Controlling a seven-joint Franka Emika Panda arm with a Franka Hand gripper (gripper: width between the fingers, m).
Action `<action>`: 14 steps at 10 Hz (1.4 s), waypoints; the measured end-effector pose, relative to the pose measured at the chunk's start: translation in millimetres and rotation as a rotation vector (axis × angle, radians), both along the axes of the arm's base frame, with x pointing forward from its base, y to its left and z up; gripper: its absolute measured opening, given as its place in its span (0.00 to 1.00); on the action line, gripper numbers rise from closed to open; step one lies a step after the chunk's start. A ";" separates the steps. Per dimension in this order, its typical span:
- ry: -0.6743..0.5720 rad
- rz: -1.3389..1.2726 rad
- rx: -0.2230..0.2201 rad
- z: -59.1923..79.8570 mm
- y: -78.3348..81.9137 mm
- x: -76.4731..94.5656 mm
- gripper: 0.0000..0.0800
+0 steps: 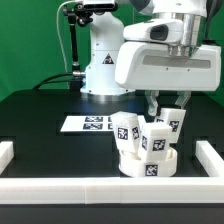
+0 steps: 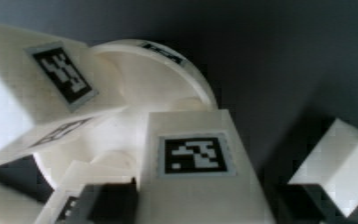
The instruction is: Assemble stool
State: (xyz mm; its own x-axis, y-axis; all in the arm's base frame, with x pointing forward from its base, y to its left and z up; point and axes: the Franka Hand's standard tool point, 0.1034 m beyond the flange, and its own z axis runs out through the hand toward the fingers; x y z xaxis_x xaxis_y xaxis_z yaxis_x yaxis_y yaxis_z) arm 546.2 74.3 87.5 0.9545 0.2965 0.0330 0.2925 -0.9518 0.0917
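- Marker board (image 1: 88, 123): lying flat on the black table (image 1: 40, 130), to the exterior view's left of the seat and a little behind it, apart from it.
- Seat (image 1: 147, 166): the round white disc is resting on the table just behind the front rail (image 1: 110, 187), near the middle of the work area; in the wrist view its rim (image 2: 158, 65) is showing beyond the legs.
- Left leg (image 1: 126, 131): standing up from the seat's top on the exterior view's left, leaning slightly; whether it is fully screwed in cannot be told.
- Middle leg (image 1: 156, 139): rising from the seat nearest the camera, its tag facing forward; it is appearing seated on the disc.
- Right leg (image 1: 171, 122): standing over the seat's far right edge, directly under the gripper.
- Gripper (image 1: 163, 108): hanging above the seat with its fingers (image 2: 108, 200) at a middling spread on either side of a tagged leg (image 2: 201, 150); the grip looks likely, yet firm contact is not clearly showing.
- Progress, as a judgement: three legs are sitting on the seat, so the work is looking well advanced; the leg under the gripper probably remains to be tightened, and any further leg is not in view.
- Side rail (image 1: 214, 156): bounding the table to the right of the seat, well apart from it.
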 end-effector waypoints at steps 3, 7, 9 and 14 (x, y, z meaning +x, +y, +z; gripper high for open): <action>0.058 -0.227 0.072 1.5 -4.0 0.0 0.43; 0.050 -0.467 0.085 -0.5 -4.1 2.0 0.43; 0.046 -0.570 0.087 -0.6 -3.3 1.8 0.43; -0.008 -0.906 0.118 -1.7 -1.0 6.4 0.43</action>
